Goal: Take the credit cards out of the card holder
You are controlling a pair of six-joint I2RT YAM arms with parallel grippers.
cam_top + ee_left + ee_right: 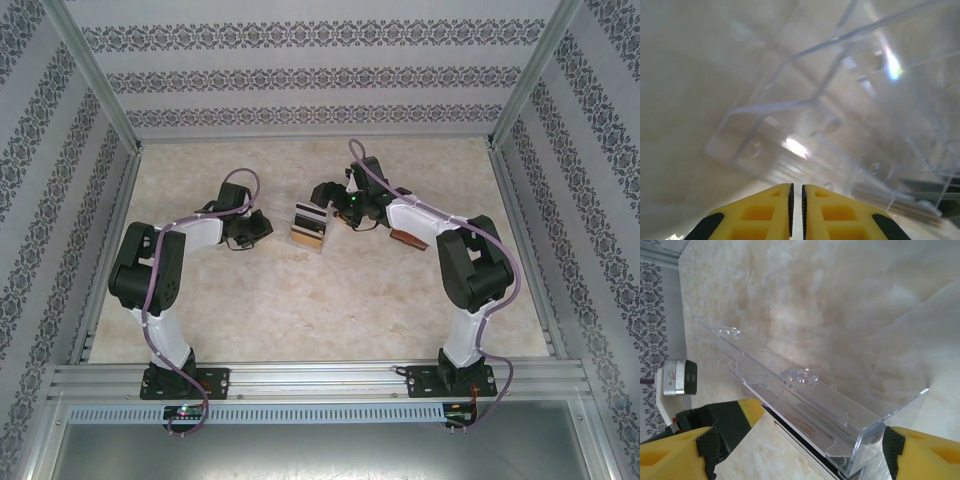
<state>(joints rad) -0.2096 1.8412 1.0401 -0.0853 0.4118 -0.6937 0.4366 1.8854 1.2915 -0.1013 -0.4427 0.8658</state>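
Beige, marble-patterned worktop point(300, 310) is seen from above. The card holder point(308, 225), made of clear plastic, is found near the middle of that frame, slightly above centre, between the two hands. Bands of white and tan, taken to be the credit cards point(307, 236), are seen stacked in it. The left hand point(262, 225) is placed just left of the card holder, and the right hand point(328, 205) is set at its upper right corner. A flat brown object point(408, 240) is seen lying on the worktop to the right, partly covered by the right arm.

In the left wrist view, the left hand point(796, 187) is shown at the bottom edge with its yellow fingers point(760, 212) drawn almost together, only a thin slit being left. Whether anything is pinched there cannot be told. The card holder point(840, 115) is spread, blurred, across the centre and right of the frame, just beyond the fingertips.

In the right wrist view, the right hand point(821, 421) is shown with its fingers point(920, 452) spread wide in the lower corners. The card holder point(805, 390), laid from upper left to lower right, is not gripped, only its lower end being seen between them.
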